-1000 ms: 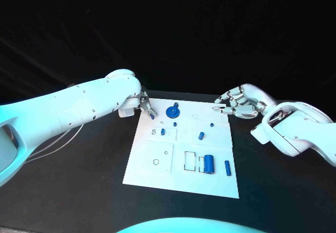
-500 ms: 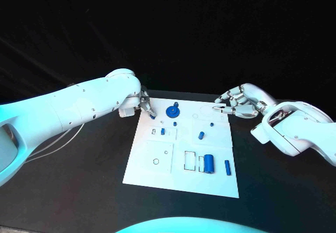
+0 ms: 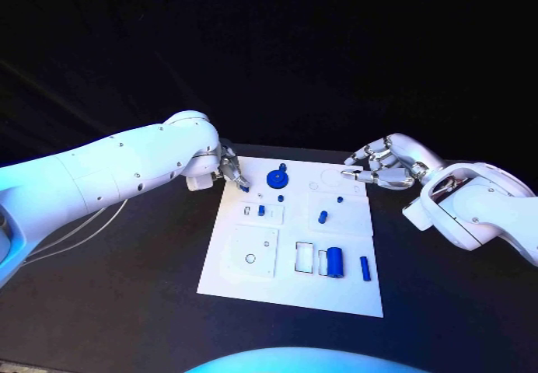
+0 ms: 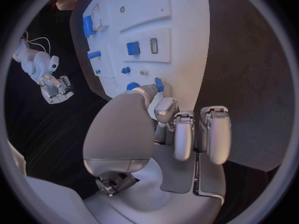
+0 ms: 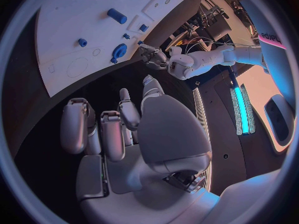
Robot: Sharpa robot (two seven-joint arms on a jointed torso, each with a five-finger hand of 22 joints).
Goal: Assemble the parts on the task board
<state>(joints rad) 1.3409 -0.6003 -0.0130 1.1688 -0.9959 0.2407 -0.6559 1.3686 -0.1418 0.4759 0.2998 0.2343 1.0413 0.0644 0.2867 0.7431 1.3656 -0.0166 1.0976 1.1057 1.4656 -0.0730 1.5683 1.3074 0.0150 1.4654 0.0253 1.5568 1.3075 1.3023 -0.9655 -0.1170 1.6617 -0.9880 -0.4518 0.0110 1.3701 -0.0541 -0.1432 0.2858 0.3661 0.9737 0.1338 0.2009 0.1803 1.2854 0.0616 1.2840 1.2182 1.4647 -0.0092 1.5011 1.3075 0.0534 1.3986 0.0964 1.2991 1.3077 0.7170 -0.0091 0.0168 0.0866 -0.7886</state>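
Left hand [image 3: 228, 169] pinches with curled fingers; right hand [image 3: 381, 165] hovers, fingers loosely curled, empty.

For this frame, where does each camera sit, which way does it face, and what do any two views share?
Head view: on the robot's head, looking down at the task board; both arms enter, left hand at the board's far left corner, right hand beyond its far right corner.
Left wrist view: behind the left hand, facing across the board; its fingers pinch a small blue part.
Right wrist view: behind the right hand, facing the board.
Shared: each wrist view also shows the opposite hand, and all three show the board.
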